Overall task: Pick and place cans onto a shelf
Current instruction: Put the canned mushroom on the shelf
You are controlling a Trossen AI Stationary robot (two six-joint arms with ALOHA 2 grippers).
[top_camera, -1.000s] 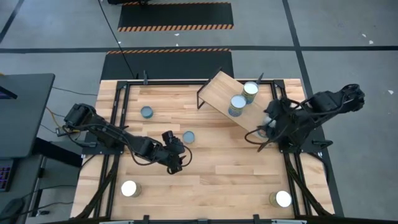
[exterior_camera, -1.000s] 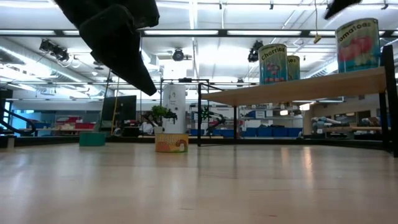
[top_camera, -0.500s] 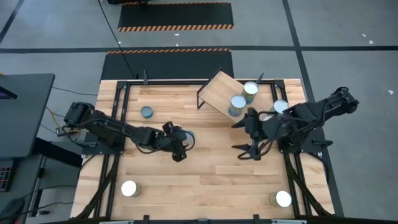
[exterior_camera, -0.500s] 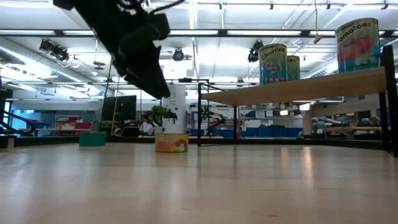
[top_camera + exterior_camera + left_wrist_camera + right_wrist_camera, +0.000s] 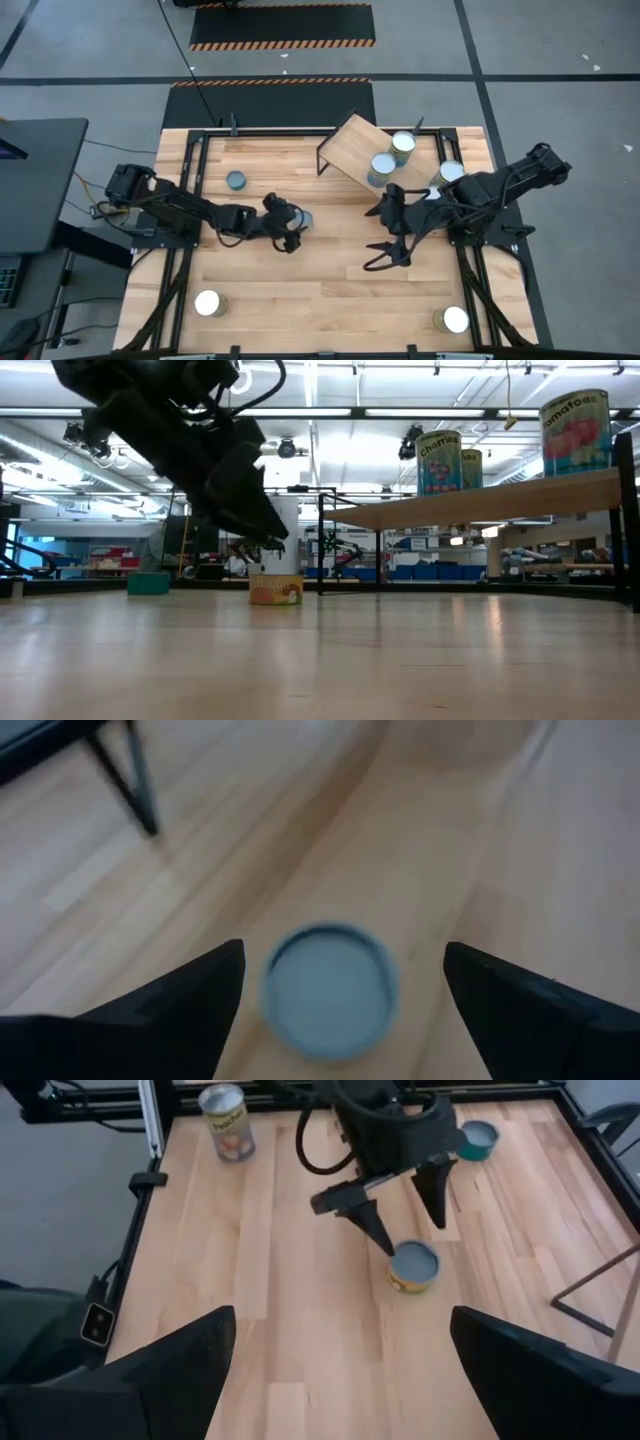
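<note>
Blue-topped can [image 5: 330, 988] sits between the wide-spread fingers of the left gripper [image 5: 335, 1010], untouched.

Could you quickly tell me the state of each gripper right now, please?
Left gripper: open, poised over a low can, holding nothing.
Right gripper: open, empty, above the table's middle.

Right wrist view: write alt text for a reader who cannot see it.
The left arm's dark claw hangs open just above a short round tin with a bluish-grey top and yellow label on the light plank table. Farther off stand a taller yellow-labelled can and a low teal tin; the right arm's own open fingers frame the foreground.
</note>
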